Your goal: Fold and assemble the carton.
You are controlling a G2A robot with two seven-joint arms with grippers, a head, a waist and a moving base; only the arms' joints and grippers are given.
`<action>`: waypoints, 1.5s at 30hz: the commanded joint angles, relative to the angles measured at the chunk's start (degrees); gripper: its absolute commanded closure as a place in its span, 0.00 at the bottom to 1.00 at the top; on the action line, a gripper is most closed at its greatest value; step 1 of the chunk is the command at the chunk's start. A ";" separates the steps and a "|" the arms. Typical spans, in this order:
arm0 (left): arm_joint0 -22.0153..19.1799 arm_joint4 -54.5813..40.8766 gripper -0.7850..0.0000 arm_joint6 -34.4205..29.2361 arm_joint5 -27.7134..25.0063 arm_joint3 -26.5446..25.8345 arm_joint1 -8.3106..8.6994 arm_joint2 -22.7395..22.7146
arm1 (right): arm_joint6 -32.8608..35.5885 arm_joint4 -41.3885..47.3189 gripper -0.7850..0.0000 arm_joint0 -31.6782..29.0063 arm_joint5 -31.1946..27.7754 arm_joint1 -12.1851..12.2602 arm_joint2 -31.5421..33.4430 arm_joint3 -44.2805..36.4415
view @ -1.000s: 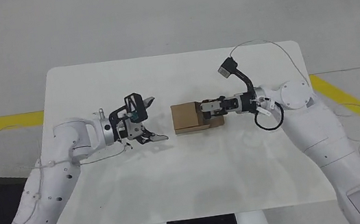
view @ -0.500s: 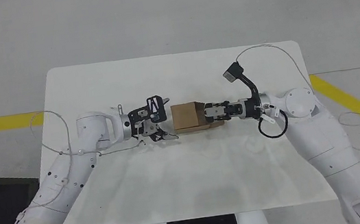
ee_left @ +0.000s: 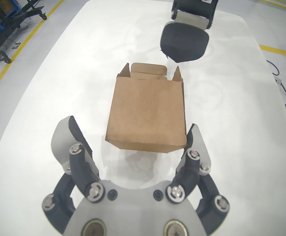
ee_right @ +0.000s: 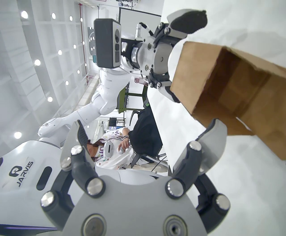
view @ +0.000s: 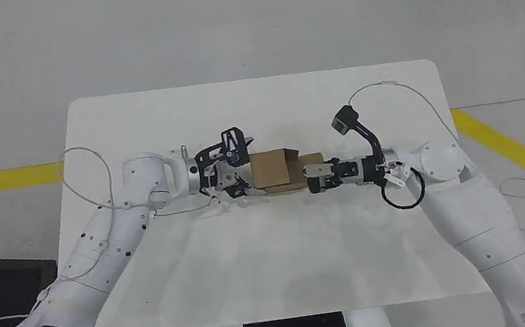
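A brown carton (view: 277,171) lies on its side in the middle of the white table (view: 135,121). Its closed end faces my left gripper (view: 243,178), and its open end with loose flaps faces my right gripper (view: 311,174). In the left wrist view my left gripper (ee_left: 132,130) is open, with the carton's (ee_left: 147,111) closed end between its fingers. One pad sits close to a carton corner. In the right wrist view my right gripper (ee_right: 147,127) stands open and empty just outside the carton's hollow mouth (ee_right: 234,89). One of its fingers is by the lower flap.
White cables trail from both arms over the table, one looping at the left (view: 92,172) and one at the right (view: 404,93). Bare tabletop surrounds the carton on the near and far sides. Yellow floor tape (view: 2,180) runs beyond the table's edges.
My left arm has swung right until its open fingers straddle the carton's closed end. My right gripper has drawn back a little from the open end. The carton has barely shifted.
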 commanded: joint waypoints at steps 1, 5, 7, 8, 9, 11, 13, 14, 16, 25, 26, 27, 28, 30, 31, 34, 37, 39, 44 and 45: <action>-0.26 -1.03 0.00 -0.49 0.21 0.78 -0.31 0.31 | 0.72 1.07 0.00 -1.73 1.15 0.33 0.84 -1.03; -0.95 -2.27 0.00 -1.50 0.66 1.59 -0.87 0.82 | 1.58 2.43 0.00 -3.37 2.70 0.56 0.91 -1.09; -1.12 -2.66 0.00 -1.83 0.96 1.85 -1.11 1.04 | 0.80 2.98 0.00 -3.18 1.79 0.36 0.33 0.48; -1.20 -2.83 0.00 -2.01 1.01 1.98 -1.21 1.14 | 0.50 3.36 0.00 -2.86 1.14 0.20 -0.15 1.26; -1.28 -2.99 0.00 -2.18 1.04 2.10 -1.31 1.22 | 0.32 3.87 0.00 -2.47 0.34 0.00 -0.69 2.16; -1.42 -3.26 0.00 -2.58 0.97 2.28 -1.49 1.37 | 0.16 4.09 0.00 -1.38 -1.04 -0.33 -1.62 3.94; -1.55 -3.33 0.00 -2.87 0.79 2.32 -1.62 1.46 | -0.05 3.83 0.00 -0.26 -2.08 -0.55 -2.22 5.98; -1.60 -3.34 0.00 -2.94 0.66 2.34 -1.67 1.49 | -0.23 3.75 0.00 0.28 -2.56 -0.64 -2.39 6.87; -1.66 -3.45 0.00 -3.07 0.46 2.51 -1.77 1.49 | -0.54 3.85 0.00 1.02 -3.40 -0.81 -2.71 8.17; -1.80 -3.24 0.00 -3.69 -0.50 2.64 -2.05 1.37 | -0.54 5.26 0.00 3.75 -6.06 -1.56 -4.20 11.00; -1.80 -3.23 0.00 -3.76 -0.58 2.61 -2.07 1.34 | -0.76 5.73 0.00 4.05 -6.35 -1.72 -4.51 11.41; -1.79 -3.25 0.00 -3.81 -0.74 2.60 -2.10 1.33 | -0.92 6.09 0.00 4.39 -6.61 -1.91 -4.89 11.88; -1.79 -3.40 0.00 -3.85 -0.87 2.62 -2.13 1.29 | -1.10 6.43 0.00 4.79 -6.86 -2.11 -5.31 12.36; -1.82 -3.59 0.00 -4.03 -1.17 2.70 -2.18 1.23 | -1.34 6.90 0.00 5.59 -7.35 -2.53 -6.25 13.43; -1.86 -3.61 0.00 -4.16 -1.32 2.67 -2.21 1.22 | -1.29 7.33 0.00 6.02 -7.61 -2.78 -6.80 13.91; -1.89 -3.61 0.00 -4.48 -1.67 2.54 -2.26 1.11 | -1.02 8.10 0.00 7.66 -8.18 -3.54 -8.45 15.85; -1.80 -3.60 0.00 -4.74 -1.98 2.46 -2.26 0.92 | -0.37 9.10 0.00 9.34 -8.85 -4.33 -9.97 18.03; -1.73 -3.59 0.00 -4.92 -2.19 2.37 -2.26 0.79 | 0.35 10.00 0.00 10.42 -9.11 -4.90 -11.01 19.46; -1.49 -3.50 0.00 -5.30 -2.66 2.12 -2.23 0.49 | 1.35 12.14 0.00 12.86 -10.49 -6.49 -13.54 23.03; -1.43 -3.47 0.00 -5.37 -2.73 2.05 -2.23 0.44 | 1.61 12.52 0.00 13.36 -10.78 -6.83 -14.06 23.71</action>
